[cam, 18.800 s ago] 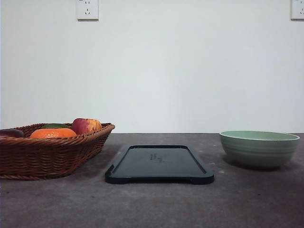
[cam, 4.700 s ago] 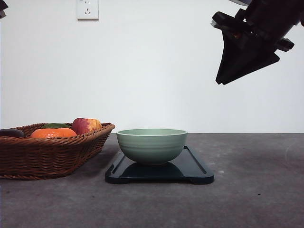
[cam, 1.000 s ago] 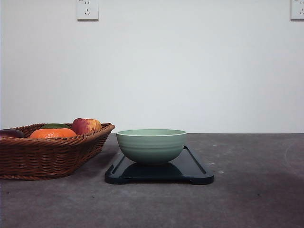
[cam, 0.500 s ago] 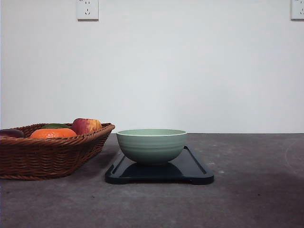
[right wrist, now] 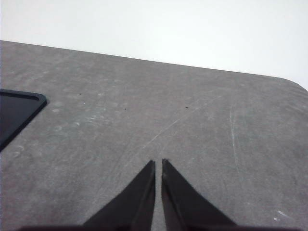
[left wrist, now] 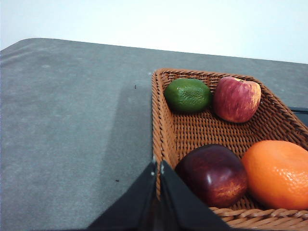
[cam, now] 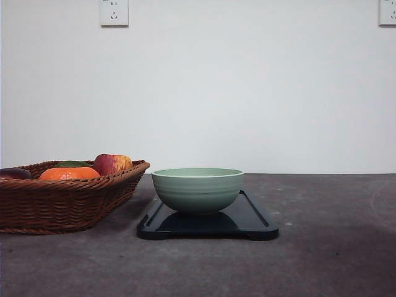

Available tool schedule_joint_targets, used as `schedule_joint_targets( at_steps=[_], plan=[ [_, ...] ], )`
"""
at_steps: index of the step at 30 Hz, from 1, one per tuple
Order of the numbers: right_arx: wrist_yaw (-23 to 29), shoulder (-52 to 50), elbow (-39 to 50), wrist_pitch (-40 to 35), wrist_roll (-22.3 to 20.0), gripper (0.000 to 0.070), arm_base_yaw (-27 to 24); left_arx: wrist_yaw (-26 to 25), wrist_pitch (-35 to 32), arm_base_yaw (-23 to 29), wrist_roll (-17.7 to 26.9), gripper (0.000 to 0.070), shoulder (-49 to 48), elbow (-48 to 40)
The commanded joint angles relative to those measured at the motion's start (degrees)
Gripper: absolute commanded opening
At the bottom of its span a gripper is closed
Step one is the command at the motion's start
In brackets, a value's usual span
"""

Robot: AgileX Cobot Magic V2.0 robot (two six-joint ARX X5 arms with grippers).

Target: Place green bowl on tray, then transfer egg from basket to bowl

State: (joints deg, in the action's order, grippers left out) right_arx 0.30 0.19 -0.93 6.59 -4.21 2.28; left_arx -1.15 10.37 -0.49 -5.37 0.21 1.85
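Note:
The pale green bowl [cam: 197, 189] stands upright on the dark tray [cam: 255, 219] at the table's middle. To its left sits the brown wicker basket [cam: 62, 203] with fruit in it. No egg is visible among the basket's contents. In the left wrist view my left gripper [left wrist: 158, 166] is shut and empty, hovering over the near rim of the basket [left wrist: 192, 132]. My right gripper [right wrist: 158, 162] is shut and empty above bare table, with a corner of the tray [right wrist: 17, 113] off to one side.
The basket holds a green lime-like fruit [left wrist: 187, 95], a red apple [left wrist: 237, 98], a dark red fruit [left wrist: 211, 174] and an orange [left wrist: 276, 173]. Grey tabletop [cam: 334, 247] stretches right of the tray. A white wall stands behind.
Nothing on the table has moved in the last second. Much earlier the bowl stood on the table at the right; the right arm, seen above the table 4.7 s ago, has left the front view.

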Motion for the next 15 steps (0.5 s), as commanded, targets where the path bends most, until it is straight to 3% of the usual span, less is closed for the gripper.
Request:
schedule_joint_targets(
  at_steps=[1, 15],
  plan=[
    [0.2, 0.0, 0.2, -0.8, 0.8, 0.0016, 0.0, 0.3, 0.4, 0.1, 0.6, 0.0000, 0.0, -1.1],
    [0.2, 0.0, 0.2, -0.8, 0.8, 0.0016, 0.0, 0.3, 0.3, 0.1, 0.6, 0.0000, 0.0, -1.1]
  ],
)
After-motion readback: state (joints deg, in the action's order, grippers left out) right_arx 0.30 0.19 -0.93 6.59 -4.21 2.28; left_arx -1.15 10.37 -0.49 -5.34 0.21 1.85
